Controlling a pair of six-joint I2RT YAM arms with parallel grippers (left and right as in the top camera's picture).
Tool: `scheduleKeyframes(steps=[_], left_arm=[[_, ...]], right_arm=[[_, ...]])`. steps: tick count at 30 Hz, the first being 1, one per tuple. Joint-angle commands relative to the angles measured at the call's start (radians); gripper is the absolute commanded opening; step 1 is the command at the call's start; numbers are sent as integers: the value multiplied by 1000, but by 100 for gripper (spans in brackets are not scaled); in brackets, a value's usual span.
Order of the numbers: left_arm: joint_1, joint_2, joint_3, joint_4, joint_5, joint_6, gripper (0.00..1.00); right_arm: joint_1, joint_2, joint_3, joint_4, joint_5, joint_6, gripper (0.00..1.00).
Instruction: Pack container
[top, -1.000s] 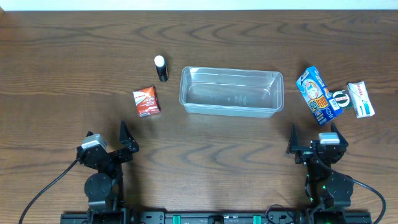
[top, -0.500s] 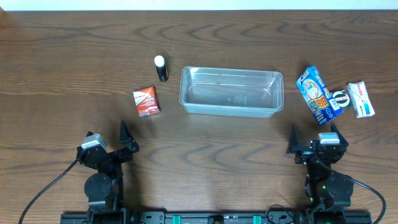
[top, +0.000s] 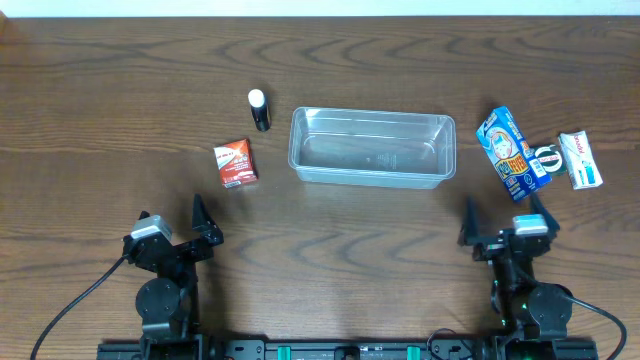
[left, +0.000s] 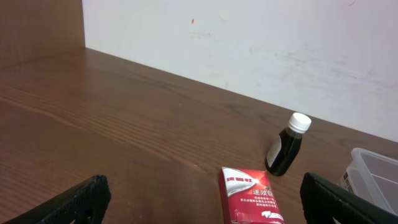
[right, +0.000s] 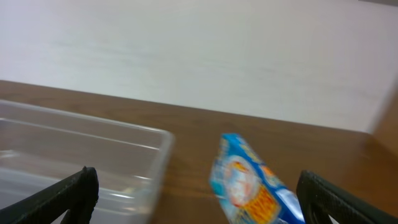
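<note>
Squarely across the middle of the bench (top: 330, 70) lies the container (top: 372, 148), a clear shallow tub with rounded corners, its long side running left to right. It sits well ahead of both arms and between them. The left fingers (top: 199, 213) stand near the front edge, off beyond its left end. The right fingers (top: 468, 218) stand near the front edge too, just past its right end. Neither pair touches it.

The left fingers are spread wide apart and grip nothing; they hang clear of everything on the bench. From the left wrist camera the two black tips frame a red box (left: 252, 196) lying ahead between them. A dark bottle (left: 287, 146) with a white cap is just beyond the box. Only a corner of the container shows at the right edge of that view, outside the span of the fingers.

The right fingers are likewise wide apart, closed on nothing and touching nothing. The right wrist view is blurred, yet it shows the container's right end ahead on the left. A blue packet (right: 249, 183) lies ahead between the tips, apart from the tub.

From overhead, the blue packet lies tilted off the container's right end. A small round black-and-white thing (top: 547, 158) is against its far side, and a white box (top: 580, 160) is just beyond that.
</note>
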Motion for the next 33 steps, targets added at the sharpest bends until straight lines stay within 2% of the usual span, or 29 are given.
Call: scheduleKeyframes(steps=[1, 5, 11, 14, 17, 22, 26, 31, 33], left_arm=[[2, -6, -22, -34, -31, 9, 98], [2, -6, -22, -34, -31, 9, 98], [2, -6, -22, -34, -31, 9, 98], [2, -6, -22, -34, -31, 9, 98], [2, -6, -22, -34, -31, 9, 98], [2, -6, -22, -34, -31, 9, 98], [2, -6, -22, -34, -31, 9, 98], [2, -6, -22, -34, -31, 9, 98], [2, -6, -22, -34, -31, 9, 98]], right_arm=[[-6, -4, -2, 0, -253, 59, 99], [-6, -4, -1, 57, -356, 61, 99], [-7, 36, 102, 37, -344, 90, 99], [-13, 144, 208, 24, -319, 66, 99], [-44, 335, 378, -39, -318, 59, 99], [-136, 705, 731, -294, -415, -40, 99], [-244, 1009, 1061, -607, -483, -117, 99], [-359, 1312, 1432, -1030, -447, -254, 99], [-384, 1394, 1519, -1125, -394, -271, 99]])
